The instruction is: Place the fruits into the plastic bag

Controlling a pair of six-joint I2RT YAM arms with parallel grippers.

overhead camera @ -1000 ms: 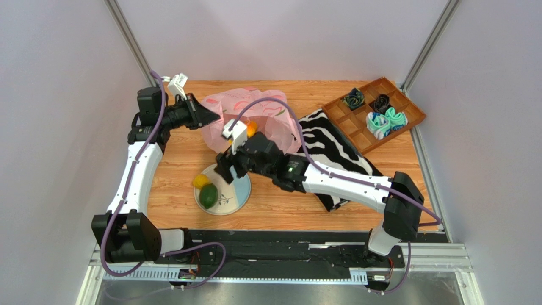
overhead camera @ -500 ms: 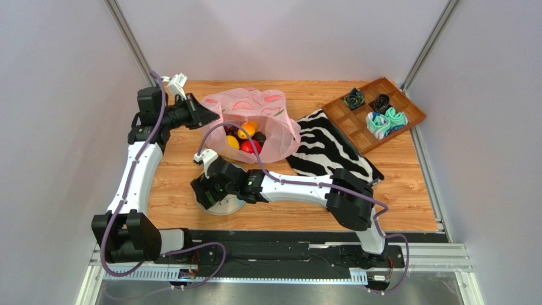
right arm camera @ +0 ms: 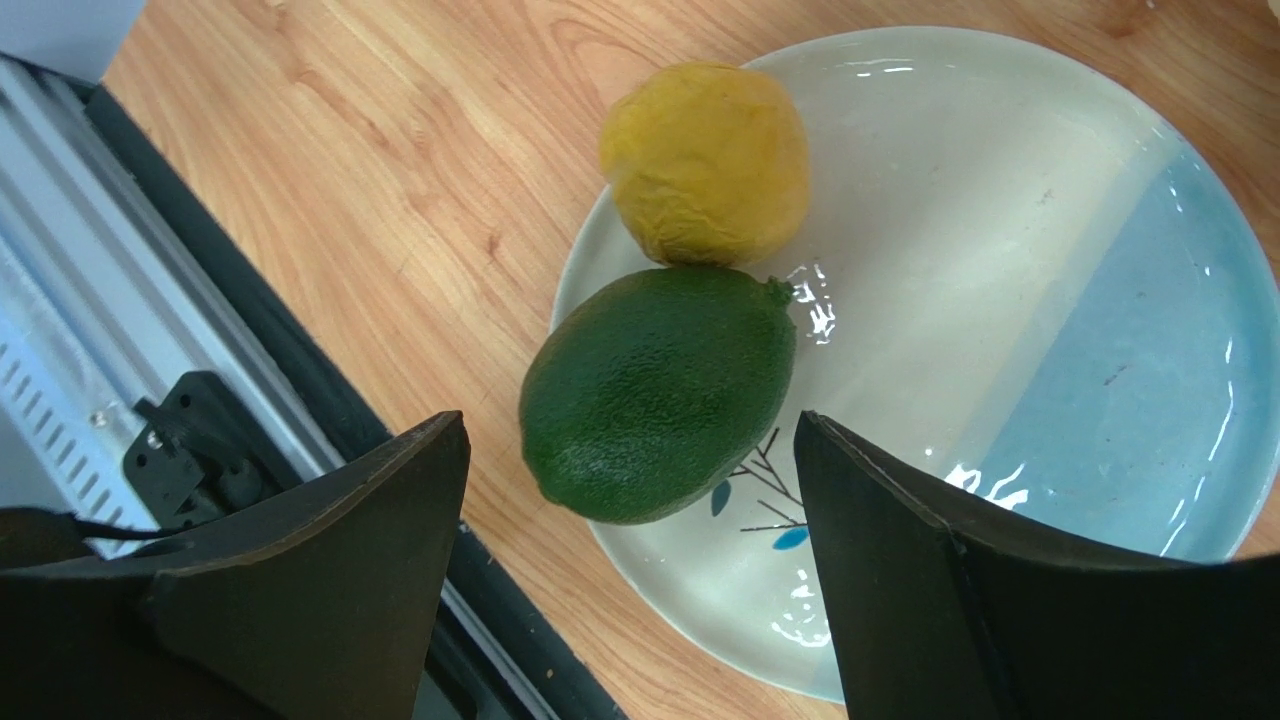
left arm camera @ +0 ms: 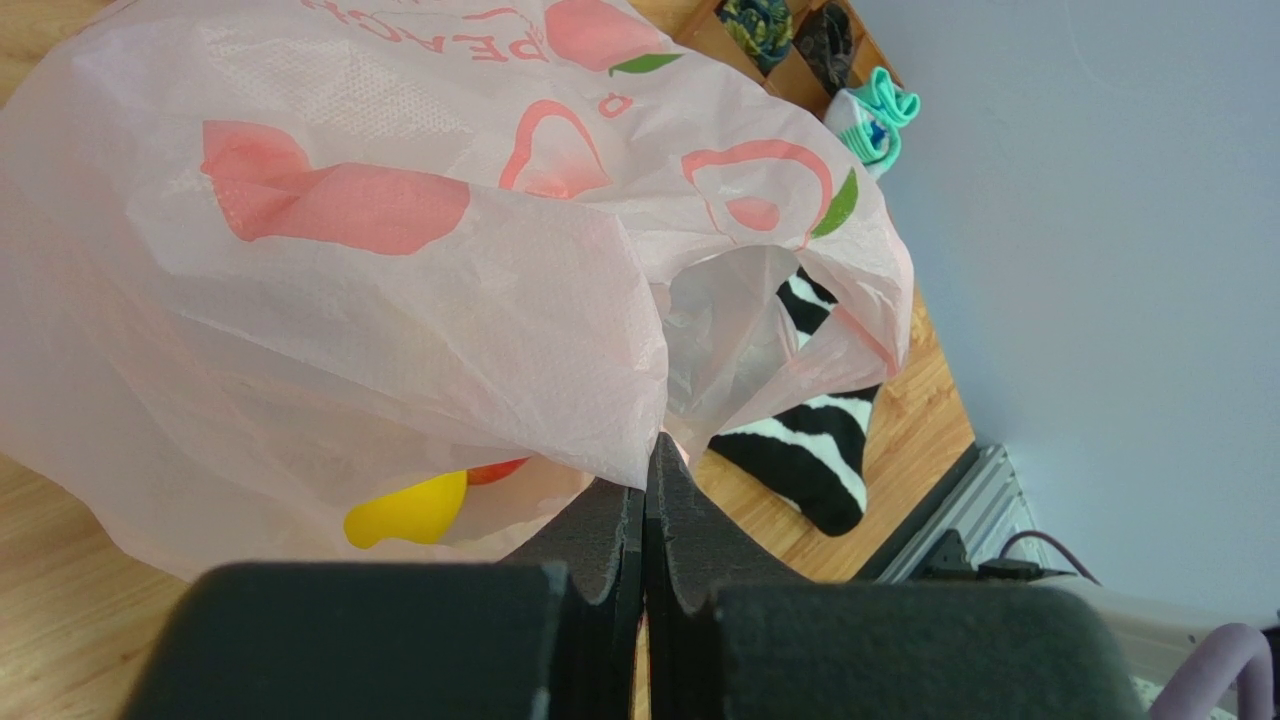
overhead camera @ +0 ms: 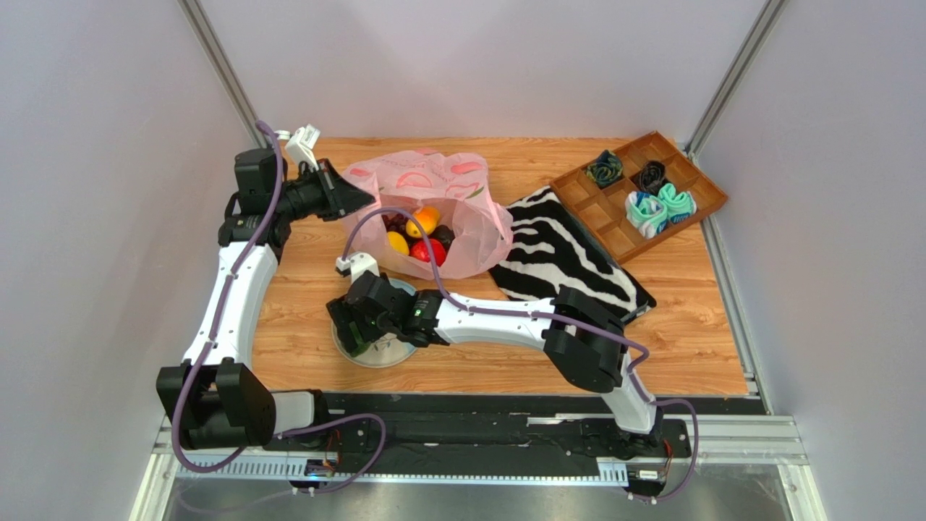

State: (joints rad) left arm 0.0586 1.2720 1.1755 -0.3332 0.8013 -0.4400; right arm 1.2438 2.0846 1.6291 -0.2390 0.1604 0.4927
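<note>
Bench (overhead camera: 696,284) carries the bag (left arm camera: 391,315) toward 11 o'clock: thin, limp, crinkly. The left hand (left arm camera: 648,458) pinches its rim, fingers closed on the film, and some fruits (overhead camera: 420,241) lie inside. The plate (right arm camera: 992,225) sits at the bag's 7 o'clock. The right hand (right arm camera: 628,450) hangs wide astride the green fruit (right arm camera: 658,393), with the lemon (right arm camera: 703,162) touching it at 12 o'clock. The fruit looks light, hard and apt to roll, so grip across its narrow middle.

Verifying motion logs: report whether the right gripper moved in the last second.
Yes: right gripper moved from the plastic bag nearward, over the plate.
</note>
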